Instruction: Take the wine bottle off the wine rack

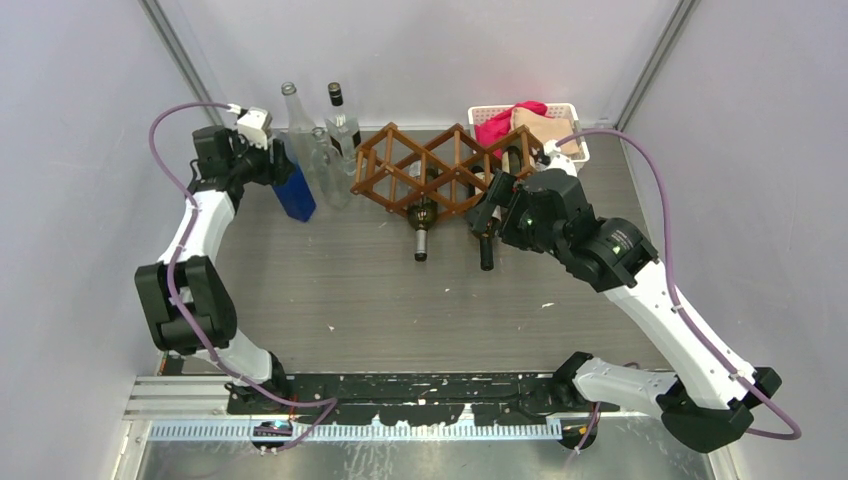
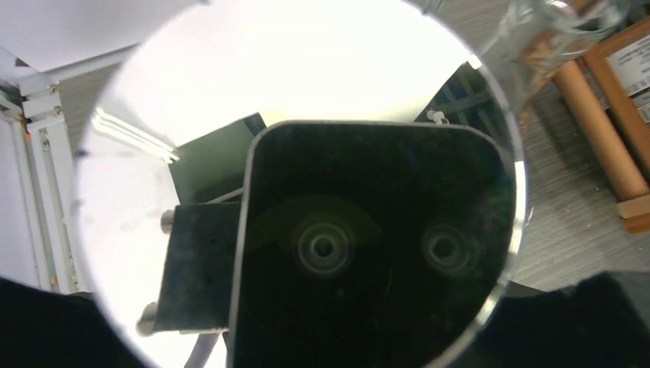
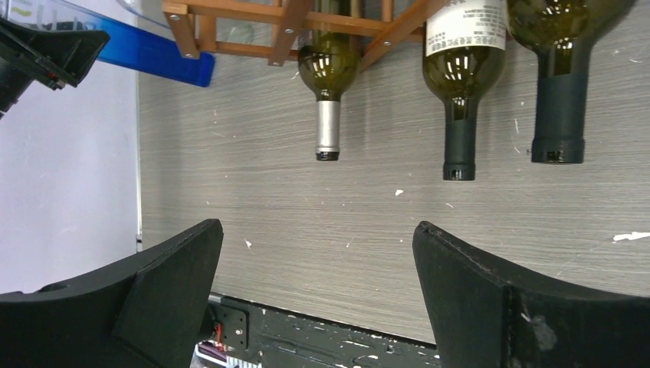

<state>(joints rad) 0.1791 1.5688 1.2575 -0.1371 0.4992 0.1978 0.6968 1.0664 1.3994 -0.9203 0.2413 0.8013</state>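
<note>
**Over the rack's right end: right pincer spread wide, bottles lying in their cells**

At the back of the table [image 1: 380, 300] the wine rack [image 1: 440, 165] stands with wine bottles lying in its lower cells, necks pointing towards the arms' bases. The right wrist view shows three: a silver-necked wine bottle [image 3: 328, 92], a white-labelled wine bottle [image 3: 462, 77] with a black neck, and a third wine bottle [image 3: 559, 84], also black-necked and cut off by the picture's top edge.

The right gripper [image 3: 318, 230] is over the table by the rack's right end, its fingers [image 3: 169, 291] wide apart and holding nothing. In its own camera the bottle mouths sit well above the fingertips, with bare tabletop between. The silver neck lines up with the gap between the fingers. The labelled neck sits above the right-hand finger in that picture, and the third lies further out to that side. No bottle touches the pincer.

The left gripper [image 1: 272, 160] is near a blue object [image 1: 295, 190] just beside clear glass bottles [image 1: 325, 165] left of the rack. Its camera is filled by a round reflective surface, but the gripper is partly open.

A white basket [image 1: 572, 110] holding cloths sits behind the rack's right end.
</note>
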